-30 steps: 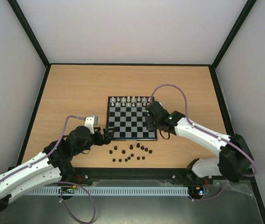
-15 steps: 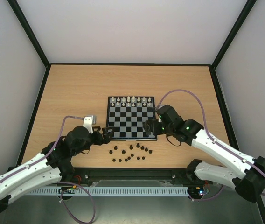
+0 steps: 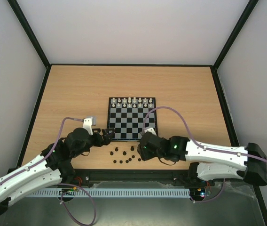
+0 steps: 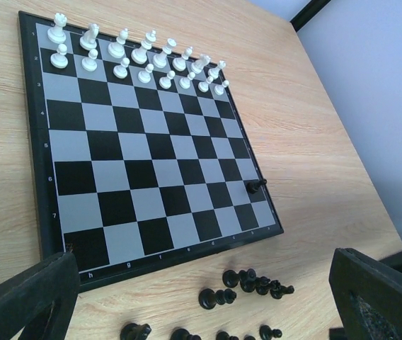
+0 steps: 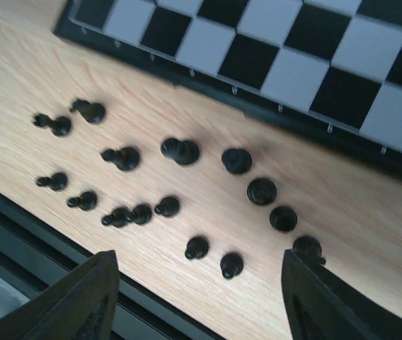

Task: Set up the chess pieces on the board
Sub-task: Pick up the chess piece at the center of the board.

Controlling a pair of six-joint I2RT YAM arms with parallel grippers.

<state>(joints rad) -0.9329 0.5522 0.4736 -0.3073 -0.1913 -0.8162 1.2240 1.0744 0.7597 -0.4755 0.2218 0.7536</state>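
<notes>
From above, we see the board (image 3: 132, 123) lying in the middle of the bench (image 3: 77, 89), with white pieces (image 3: 131, 101) lined up along its far side. The dark pieces (image 3: 125, 157) stand scattered on the bench just in front of the board's near edge. The left gripper (image 3: 109, 134) hangs at the board's near left corner. The right gripper (image 3: 141, 147) hangs over the right end of the scatter.

In the left wrist view, the white pieces fill the two far rows. One dark piece (image 4: 255, 186) stands on a square by the board's right edge, towards the near side. The others stand upright on the bench past the near border. The left fingers (image 4: 27, 301) stand wide apart with nothing between them, so we call this gripper released.

In the right wrist view, the dark pieces are strewn over the wood below the board's black border. The right fingers (image 5: 81, 304) are spread to either side of them, empty and touching none, so this gripper is released too.
</notes>
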